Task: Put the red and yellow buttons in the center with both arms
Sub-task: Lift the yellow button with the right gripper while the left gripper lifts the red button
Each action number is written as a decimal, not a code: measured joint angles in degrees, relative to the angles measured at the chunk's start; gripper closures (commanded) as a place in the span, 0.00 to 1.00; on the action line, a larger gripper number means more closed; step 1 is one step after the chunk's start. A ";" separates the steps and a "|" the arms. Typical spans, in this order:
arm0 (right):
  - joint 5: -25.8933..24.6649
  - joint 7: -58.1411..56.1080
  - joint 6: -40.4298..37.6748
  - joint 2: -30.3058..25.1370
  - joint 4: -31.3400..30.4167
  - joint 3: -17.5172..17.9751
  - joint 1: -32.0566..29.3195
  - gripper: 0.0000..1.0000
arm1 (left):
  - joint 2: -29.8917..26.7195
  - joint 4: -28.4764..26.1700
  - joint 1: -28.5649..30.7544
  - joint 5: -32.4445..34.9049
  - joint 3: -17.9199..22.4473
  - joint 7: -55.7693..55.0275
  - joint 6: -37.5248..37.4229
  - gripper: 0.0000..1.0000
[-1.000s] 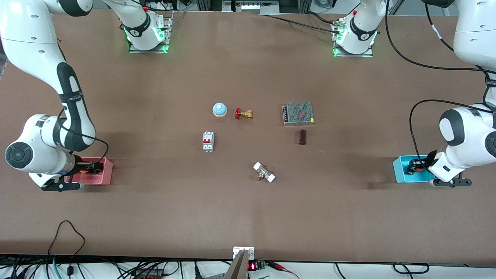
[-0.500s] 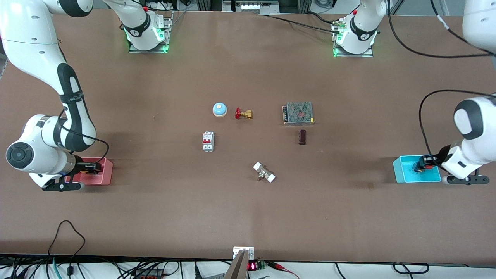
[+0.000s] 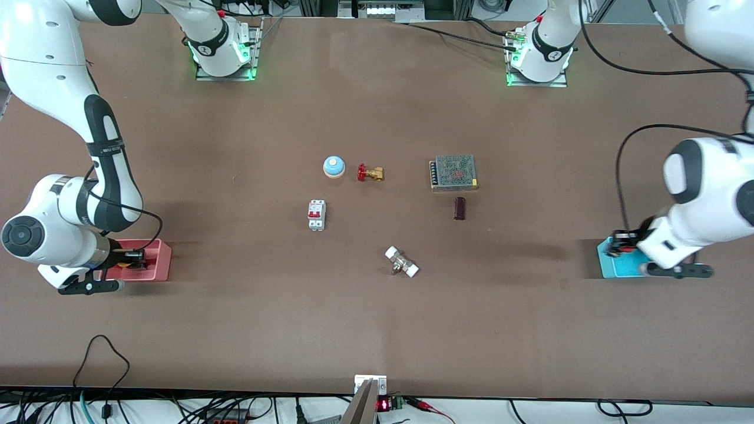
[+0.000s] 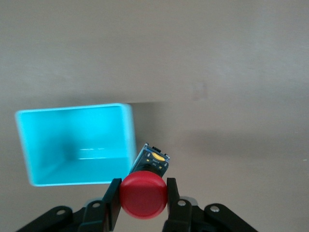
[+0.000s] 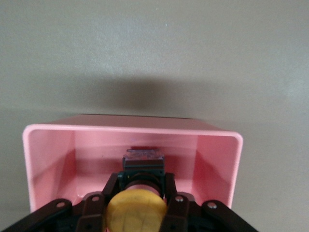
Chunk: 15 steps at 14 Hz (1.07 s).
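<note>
Two arms, two trays, two buttons. Your left hand is closed on the one red button, its two fingers pressed against the sides of the cap; you hold it in the air over the edge of the single cyan tray at the left arm's end of the table. In the left wrist view, that tray shows nothing inside it. Your right hand is closed on the one yellow button, whose black body sits within the single pink tray; whether it touches the tray floor cannot be told. That tray stands at the right arm's end. Six other items lie around the middle of the table: one blue-domed bell, one brass valve, one circuit breaker, one metal power supply, one dark cylinder, one white-ended fitting.
</note>
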 measured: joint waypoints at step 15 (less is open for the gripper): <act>6.23 9.52 -16.03 -12.81 -4.00 13.21 3.18 0.95 | 8.76 0.12 -7.47 -3.95 -0.68 -5.46 6.39 0.14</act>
